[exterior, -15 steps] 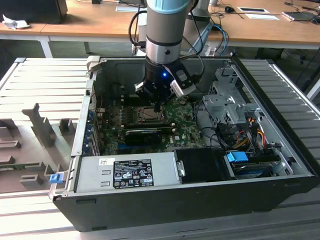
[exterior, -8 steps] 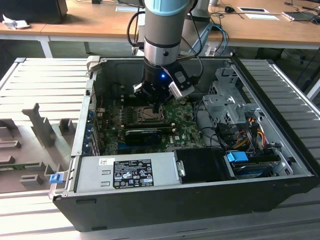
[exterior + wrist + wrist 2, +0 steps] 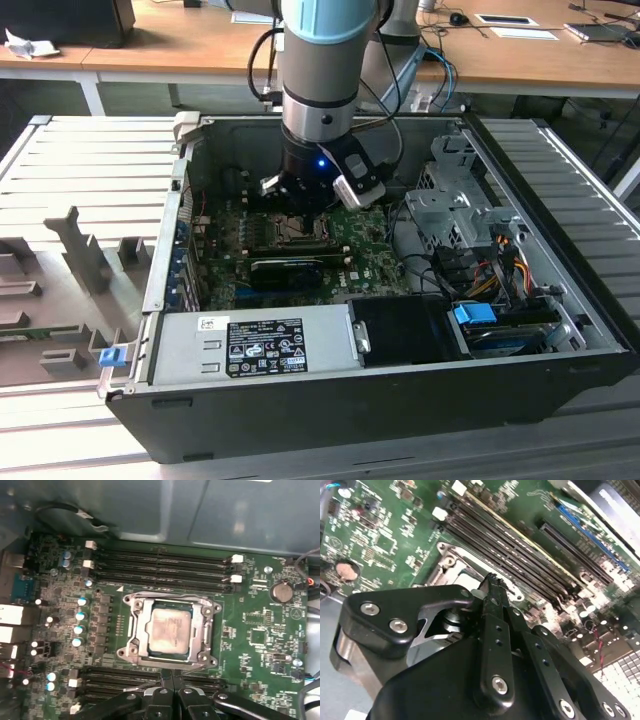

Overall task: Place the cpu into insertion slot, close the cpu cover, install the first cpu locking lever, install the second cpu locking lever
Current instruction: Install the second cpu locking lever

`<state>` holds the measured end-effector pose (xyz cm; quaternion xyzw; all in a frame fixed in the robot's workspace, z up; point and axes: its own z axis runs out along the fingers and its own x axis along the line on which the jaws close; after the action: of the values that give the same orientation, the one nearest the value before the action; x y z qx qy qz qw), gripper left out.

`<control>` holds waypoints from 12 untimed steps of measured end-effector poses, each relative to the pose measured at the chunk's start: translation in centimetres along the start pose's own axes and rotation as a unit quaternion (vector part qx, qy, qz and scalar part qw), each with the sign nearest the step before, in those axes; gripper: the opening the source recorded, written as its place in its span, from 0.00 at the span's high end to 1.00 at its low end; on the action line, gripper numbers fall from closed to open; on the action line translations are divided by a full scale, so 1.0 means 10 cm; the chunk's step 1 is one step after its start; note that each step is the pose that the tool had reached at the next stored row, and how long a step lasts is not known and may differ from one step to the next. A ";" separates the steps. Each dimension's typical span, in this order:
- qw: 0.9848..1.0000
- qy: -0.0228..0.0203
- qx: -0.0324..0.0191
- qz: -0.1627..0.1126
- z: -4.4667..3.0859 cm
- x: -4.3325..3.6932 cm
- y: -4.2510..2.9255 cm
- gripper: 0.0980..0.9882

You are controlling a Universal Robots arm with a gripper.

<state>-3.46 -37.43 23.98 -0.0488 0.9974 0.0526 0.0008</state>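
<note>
In the first wrist view the cpu (image 3: 170, 631) sits at frame centre inside the insertion slot (image 3: 145, 650), framed by the cpu cover (image 3: 134, 630) lowered over it. The end effector (image 3: 169, 687), fingers together and empty, hovers just below it, seemingly positioned for the levers.

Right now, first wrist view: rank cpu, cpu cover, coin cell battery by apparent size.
1. cpu cover, the metal frame lying closed around the chip.
2. cpu, seated inside the frame's window.
3. coin cell battery, clearly smallest.
All sit on the same board, so the ranking looks dependable.

Dim case interior; soft wrist views; mild glare.
</note>
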 end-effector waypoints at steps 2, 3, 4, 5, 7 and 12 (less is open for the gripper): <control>1.000 0.000 -0.003 -0.001 0.003 0.061 -0.008 0.99; 1.000 0.000 -0.004 -0.001 0.006 0.082 -0.011 0.99; 1.000 0.000 -0.006 -0.002 0.013 0.118 -0.012 0.99; 1.000 -0.001 -0.007 -0.002 0.020 0.142 -0.012 0.99; 1.000 -0.001 -0.010 -0.002 0.041 0.185 -0.016 0.99; 1.000 -0.001 -0.020 -0.004 0.184 0.216 -0.036 0.99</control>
<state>-5.59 -37.81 22.10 -0.0532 0.9960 0.0721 0.0015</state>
